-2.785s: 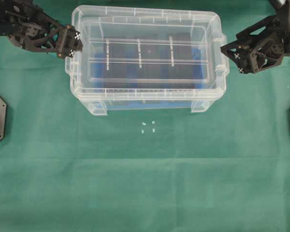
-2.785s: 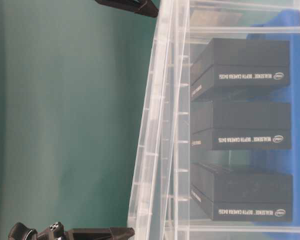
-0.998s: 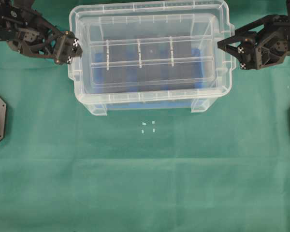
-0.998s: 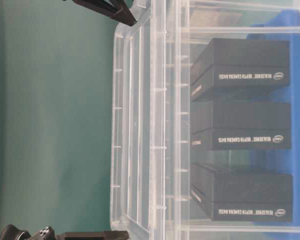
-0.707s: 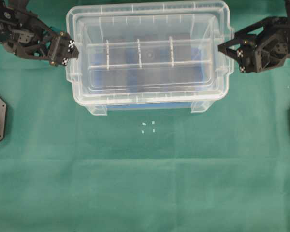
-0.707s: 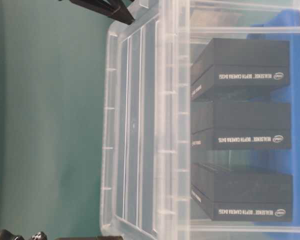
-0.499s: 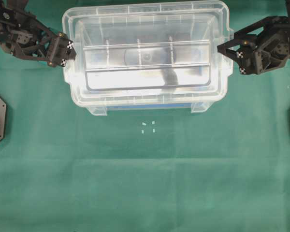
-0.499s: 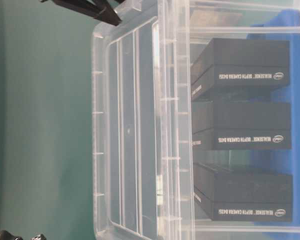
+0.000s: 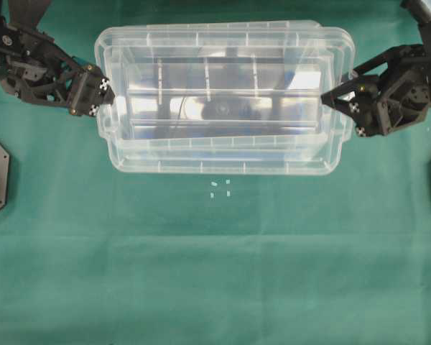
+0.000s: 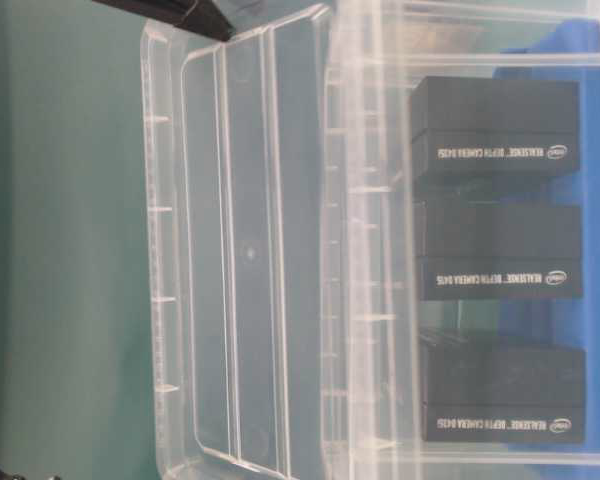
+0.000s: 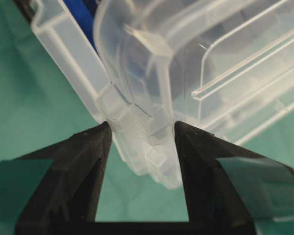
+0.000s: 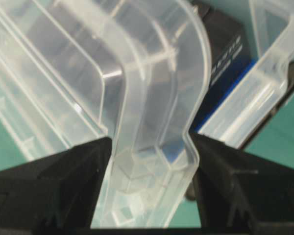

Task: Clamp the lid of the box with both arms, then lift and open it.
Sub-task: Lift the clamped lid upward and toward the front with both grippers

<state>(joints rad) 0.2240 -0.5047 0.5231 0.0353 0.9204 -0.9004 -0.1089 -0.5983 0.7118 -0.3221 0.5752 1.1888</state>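
Clear plastic filled both wrist views: the left gripper had its jaws pressed against a small tab on one short end of the lid, and the right gripper was clamped the same way on the opposite end. The lid hung raised and tilted above the box, which sat on the green cloth holding three black blocks. From overhead, glare on the lid hid most of the box, and both arms ran off the picture's edges.
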